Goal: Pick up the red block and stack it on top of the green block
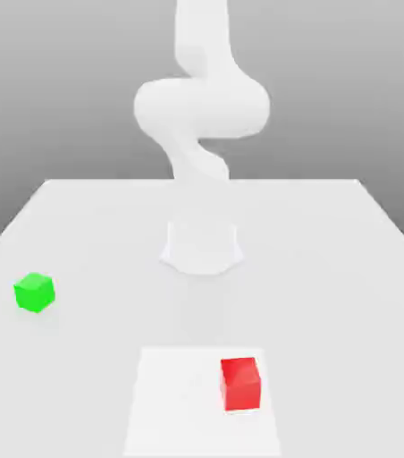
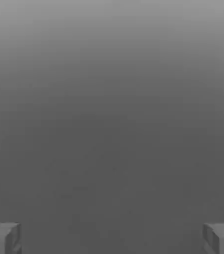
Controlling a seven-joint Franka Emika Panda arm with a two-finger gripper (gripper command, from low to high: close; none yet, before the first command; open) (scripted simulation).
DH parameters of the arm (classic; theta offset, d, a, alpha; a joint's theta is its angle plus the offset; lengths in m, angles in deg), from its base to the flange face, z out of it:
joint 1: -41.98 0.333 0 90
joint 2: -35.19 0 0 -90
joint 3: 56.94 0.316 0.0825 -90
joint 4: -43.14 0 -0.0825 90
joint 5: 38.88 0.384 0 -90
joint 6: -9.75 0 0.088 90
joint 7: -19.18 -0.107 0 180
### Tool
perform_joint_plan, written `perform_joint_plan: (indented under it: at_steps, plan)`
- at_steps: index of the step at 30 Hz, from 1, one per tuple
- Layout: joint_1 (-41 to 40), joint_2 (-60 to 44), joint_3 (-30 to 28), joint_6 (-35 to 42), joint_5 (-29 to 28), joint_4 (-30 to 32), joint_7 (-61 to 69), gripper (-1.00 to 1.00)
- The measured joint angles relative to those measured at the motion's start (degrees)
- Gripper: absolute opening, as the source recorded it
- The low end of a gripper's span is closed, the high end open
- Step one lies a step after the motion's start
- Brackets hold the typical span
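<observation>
Fingers [image 2: 112, 239] spread, empty; red block [image 1: 240, 385] on pale square, green block [image 1: 35, 292] at its ten o'clock in exterior view; pick-up pending, next calls for reaching red.

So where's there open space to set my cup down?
The table looks bare between the green block and the white square. The red block crowds that square's right side in the exterior view.

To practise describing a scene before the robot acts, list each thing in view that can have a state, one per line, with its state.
Gripper: open, empty.
Red block: resting on the white square, unstacked.
Green block: on the table, nothing on top.
</observation>
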Motion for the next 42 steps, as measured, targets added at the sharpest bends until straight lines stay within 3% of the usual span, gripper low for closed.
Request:
perform_joint_plan:
  at_steps: [20, 26, 27, 34, 40, 42]
  plan:
    - [3.5, -42.0, 3.2, -22.7, -0.5, 19.8, -0.6, 0.0]
    - [4.5, -54.5, 1.8, -32.7, -2.4, 19.2, -2.1, 0.0]
    - [4.8, -56.1, 1.6, -34.1, -2.7, 19.0, -2.2, -1.0]
    - [4.7, -56.3, 1.6, -34.2, -2.8, 19.0, -2.4, -1.0]
    - [3.8, -45.4, 2.2, -25.1, -1.0, 20.7, -1.2, -1.0]
    - [-1.2, -43.0, -0.4, -23.6, -2.0, 21.5, -3.5, -1.0]
